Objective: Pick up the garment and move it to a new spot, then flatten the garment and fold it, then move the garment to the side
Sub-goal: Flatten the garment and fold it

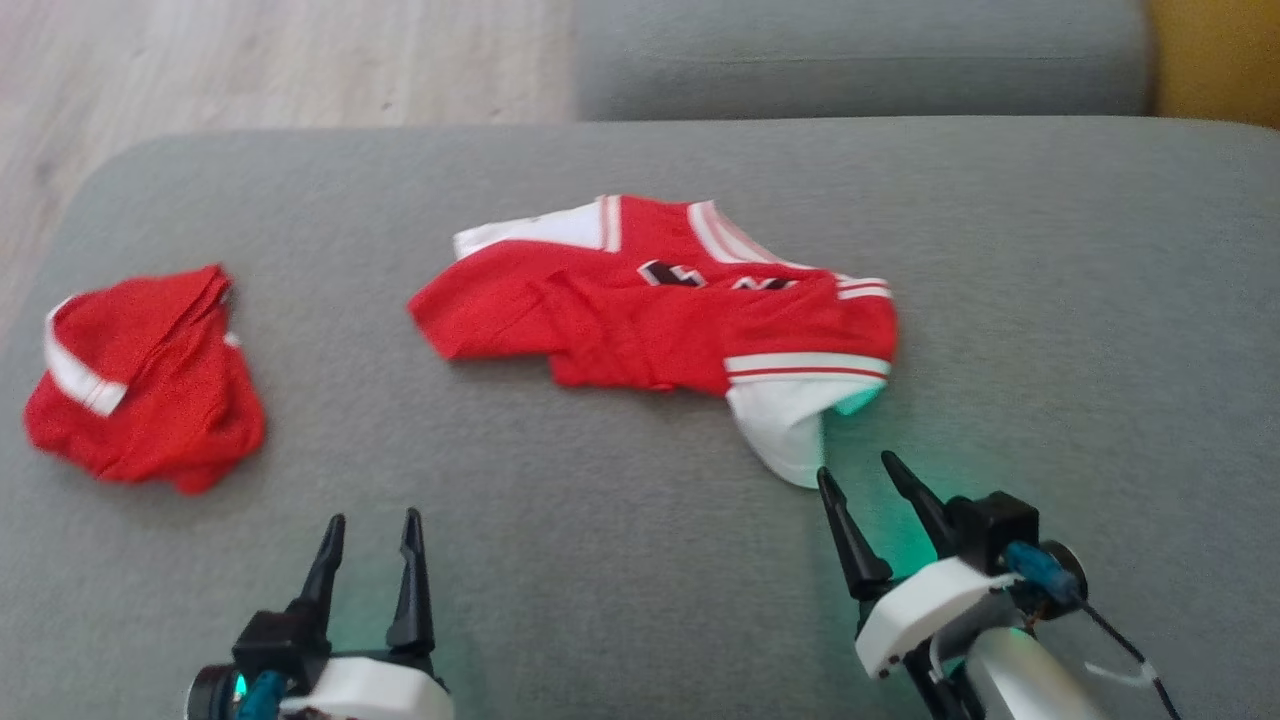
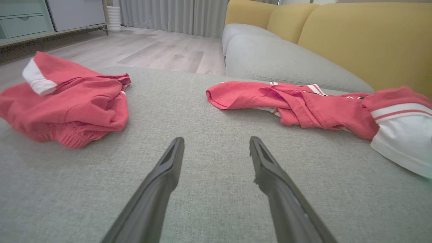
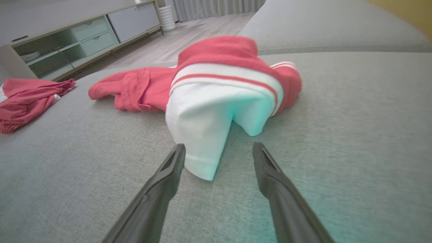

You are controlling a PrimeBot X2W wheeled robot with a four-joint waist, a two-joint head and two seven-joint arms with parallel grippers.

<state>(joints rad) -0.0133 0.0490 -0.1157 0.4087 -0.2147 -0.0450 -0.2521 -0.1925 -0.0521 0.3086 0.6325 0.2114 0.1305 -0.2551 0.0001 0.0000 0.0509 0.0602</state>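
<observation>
Two released, empty hands: the left hand point(image 1: 372, 520) is well apart from the red jersey point(image 1: 650, 310) crumpled on the grey sofa cushion point(image 1: 640, 560), the right hand point(image 1: 857, 468) just beside its white sleeve point(image 1: 790, 430). Every step seems left to do.

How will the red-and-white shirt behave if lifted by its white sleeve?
Probably floppy: the shirt lies creased and folded over itself, so the rest would likely hang. Likely light: it looks like thin cloth. The raised white sleeve may collapse when pinched.

A crumpled red garment with a white band point(image 1: 150, 400) lies near the grey cushion's point(image 1: 640, 560) left edge. Beyond its far edge: wooden floor point(image 1: 250, 60), yellow sofa backrest point(image 2: 364, 37), drawer cabinet point(image 3: 94, 37).
</observation>
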